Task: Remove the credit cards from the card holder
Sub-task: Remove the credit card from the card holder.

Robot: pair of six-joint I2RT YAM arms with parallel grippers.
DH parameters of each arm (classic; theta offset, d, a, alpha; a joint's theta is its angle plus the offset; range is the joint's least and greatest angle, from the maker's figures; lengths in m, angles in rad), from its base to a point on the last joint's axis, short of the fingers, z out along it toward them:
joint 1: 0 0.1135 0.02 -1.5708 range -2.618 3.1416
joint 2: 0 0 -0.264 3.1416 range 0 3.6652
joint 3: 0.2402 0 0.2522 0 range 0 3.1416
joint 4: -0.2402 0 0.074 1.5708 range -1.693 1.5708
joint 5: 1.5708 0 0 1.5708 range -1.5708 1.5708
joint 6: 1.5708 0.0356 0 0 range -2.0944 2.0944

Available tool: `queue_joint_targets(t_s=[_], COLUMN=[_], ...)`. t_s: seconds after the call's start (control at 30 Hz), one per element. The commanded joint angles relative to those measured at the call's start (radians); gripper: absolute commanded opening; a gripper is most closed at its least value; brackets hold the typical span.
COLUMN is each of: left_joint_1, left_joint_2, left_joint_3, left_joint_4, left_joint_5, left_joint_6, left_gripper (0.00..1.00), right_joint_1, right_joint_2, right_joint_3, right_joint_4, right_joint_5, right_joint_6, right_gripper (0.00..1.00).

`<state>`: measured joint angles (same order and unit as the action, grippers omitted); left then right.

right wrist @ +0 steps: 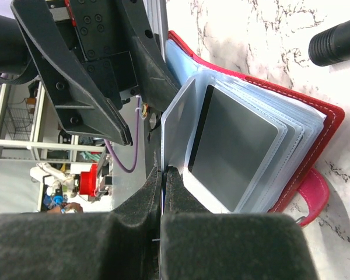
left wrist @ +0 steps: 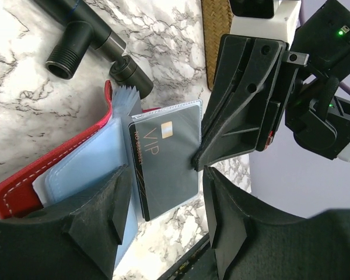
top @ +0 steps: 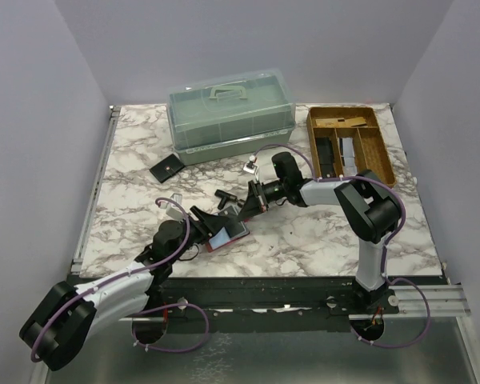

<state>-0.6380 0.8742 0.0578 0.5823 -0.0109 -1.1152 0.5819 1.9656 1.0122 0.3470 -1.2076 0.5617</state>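
The red card holder [top: 226, 233] lies open near the table's front, its clear sleeves fanned out [right wrist: 291, 137]. A silvery grey credit card [left wrist: 166, 163] marked VIP sits in one sleeve, and a pale blue part of the holder lies beside it. My right gripper [right wrist: 164, 170] is shut on the free edge of a clear sleeve, holding it lifted off the stack. My left gripper [left wrist: 166, 204] is open. Its fingers [left wrist: 99, 221] stand on either side of the grey card's near end without touching it.
A clear lidded box [top: 230, 116] stands at the back. A wooden tray [top: 350, 144] with dividers is at the back right. Black pipe fittings [left wrist: 76, 41] lie just beyond the holder. A small black square [top: 166, 168] lies to the left.
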Motion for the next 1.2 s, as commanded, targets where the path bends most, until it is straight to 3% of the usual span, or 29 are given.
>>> queue_joint_targets(t_s=[0.0, 0.3, 0.47, 0.8, 1.17], left_joint_1=[0.008, 0.009, 0.009, 0.011, 0.011], left_joint_2=[0.026, 0.090, 0.121, -0.006, 0.018], left_joint_3=[0.002, -0.009, -0.027, -0.104, -0.111], left_joint_4=[0.060, 0.063, 0.152, 0.244, 0.243], left_joint_5=[0.040, 0.019, 0.030, 0.045, 0.066], left_joint_6=[-0.003, -0.072, -0.076, -0.050, -0.055], left_gripper=[0.57, 0.54, 0.54, 0.48, 0.41], right_joint_1=[-0.002, -0.002, -0.001, 0.013, 0.022], right_joint_2=[0.018, 0.054, 0.087, 0.107, 0.111], right_joint_3=[-0.008, -0.002, 0.021, 0.071, 0.048], right_joint_4=[0.079, 0.076, 0.002, -0.173, -0.052], right_joint_5=[-0.086, -0.086, -0.055, 0.049, -0.042], right_joint_6=[0.056, 0.075, 0.026, -0.101, -0.016], right_gripper=[0.00, 0.00, 0.00, 0.00, 0.19])
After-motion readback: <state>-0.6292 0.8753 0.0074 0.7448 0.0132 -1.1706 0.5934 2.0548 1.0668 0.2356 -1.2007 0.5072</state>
